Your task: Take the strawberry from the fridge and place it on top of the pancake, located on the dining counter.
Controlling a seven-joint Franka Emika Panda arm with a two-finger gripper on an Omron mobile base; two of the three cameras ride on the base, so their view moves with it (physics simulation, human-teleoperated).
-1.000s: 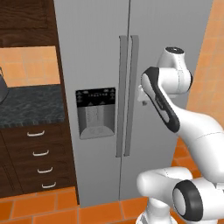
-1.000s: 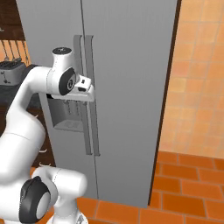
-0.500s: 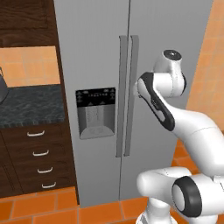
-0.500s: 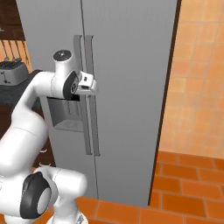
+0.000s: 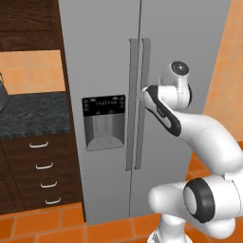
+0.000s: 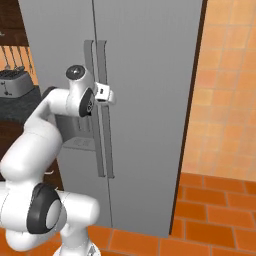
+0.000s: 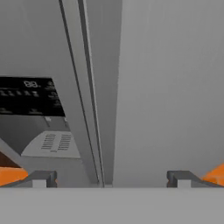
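Note:
The fridge [image 5: 99, 57] [image 6: 150, 75] [image 7: 166, 87] stands straight ahead with both doors shut. Two long vertical handles [image 5: 137, 109] [image 6: 100, 135] [image 7: 83, 96] run down its middle seam. The black-panelled water dispenser [image 5: 104, 121] [image 7: 30, 96] sits in the left door. My gripper [image 5: 144, 90] [image 6: 111, 96] [image 7: 111, 179] is open at mid-handle height, just short of the right door's handle, with nothing between its fingers. The strawberry, the pancake and the dining counter are out of view.
A black-speckled counter [image 5: 28, 114] over dark drawers [image 5: 42, 166] adjoins the fridge on the left, with a toaster [image 6: 12, 87] on it. An orange tiled wall [image 6: 225, 100] rises to the right of the fridge. The floor [image 6: 210, 220] is orange tile.
The arm has reached forward, bringing the open hand closer to the fridge's right handle. The doors have stayed shut.

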